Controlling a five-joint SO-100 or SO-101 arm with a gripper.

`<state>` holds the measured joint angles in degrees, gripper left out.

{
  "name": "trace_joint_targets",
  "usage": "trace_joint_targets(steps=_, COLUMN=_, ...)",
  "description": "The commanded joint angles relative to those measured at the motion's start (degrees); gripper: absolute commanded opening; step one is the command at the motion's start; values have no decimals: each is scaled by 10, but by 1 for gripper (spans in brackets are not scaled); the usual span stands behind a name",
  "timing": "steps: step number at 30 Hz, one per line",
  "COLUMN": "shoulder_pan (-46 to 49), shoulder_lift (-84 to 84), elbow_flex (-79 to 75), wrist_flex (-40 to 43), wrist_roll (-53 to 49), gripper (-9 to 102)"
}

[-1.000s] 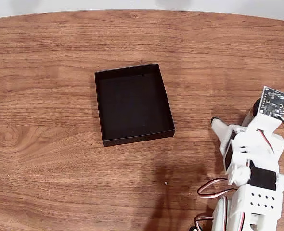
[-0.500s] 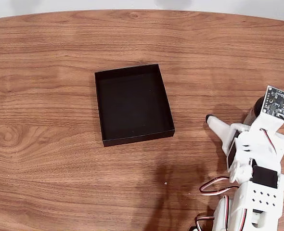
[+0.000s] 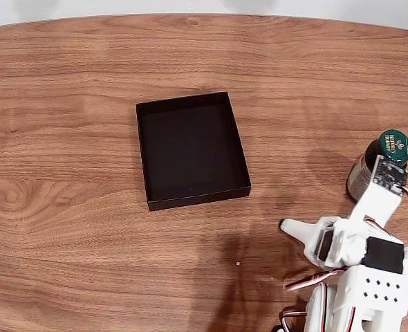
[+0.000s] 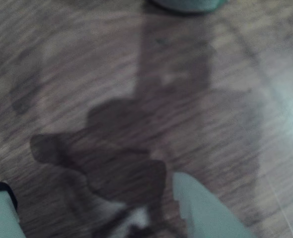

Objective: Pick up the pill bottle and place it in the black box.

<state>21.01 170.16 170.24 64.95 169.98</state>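
Bottle (image 3: 387, 160): upright on the table (image 3: 66, 228), well right of the box (image 3: 192, 150). Gripper (image 4: 94, 208): near the bottle, fingers spread, holding nothing.

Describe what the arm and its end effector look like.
The arm is white moulded plastic with black motor blocks set into its joints. Red, white and black cables loop out near its base. A small dark circuit board sits on the wrist. The end effector has white tapering fingers, one tipped in black.
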Motion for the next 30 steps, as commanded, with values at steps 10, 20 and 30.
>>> trace_joint_targets(steps=10, shoulder_pan=91, shoulder_lift=-27, elbow_flex=33, wrist_flex=-243, wrist_roll=89, gripper=46)
trace_joint_targets(steps=20, shoulder_pan=82, shoulder_lift=-36, elbow_flex=33, wrist_flex=-317, wrist_roll=61, gripper=47)
trace_joint_targets(steps=30, shoulder_pan=98, shoulder_lift=-69, elbow_flex=33, wrist_flex=-364, wrist_roll=98, gripper=48)
